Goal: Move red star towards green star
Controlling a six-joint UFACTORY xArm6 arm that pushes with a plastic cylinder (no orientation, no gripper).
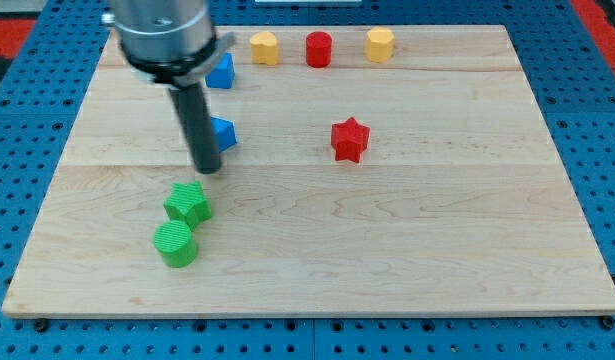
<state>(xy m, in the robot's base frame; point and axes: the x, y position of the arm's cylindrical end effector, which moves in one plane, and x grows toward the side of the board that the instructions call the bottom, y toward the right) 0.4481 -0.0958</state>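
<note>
The red star [350,139] lies on the wooden board [407,240], right of centre in the upper half. The green star [188,203] lies at the lower left, touching a green cylinder [176,243] just below it. My tip [207,168] rests on the board just above the green star and far to the left of the red star. The rod partly hides a blue block [224,133] right behind it.
A second blue block [221,72] sits near the top edge beside the arm. A yellow block [264,47], a red cylinder [318,49] and another yellow block [379,44] stand in a row along the top edge.
</note>
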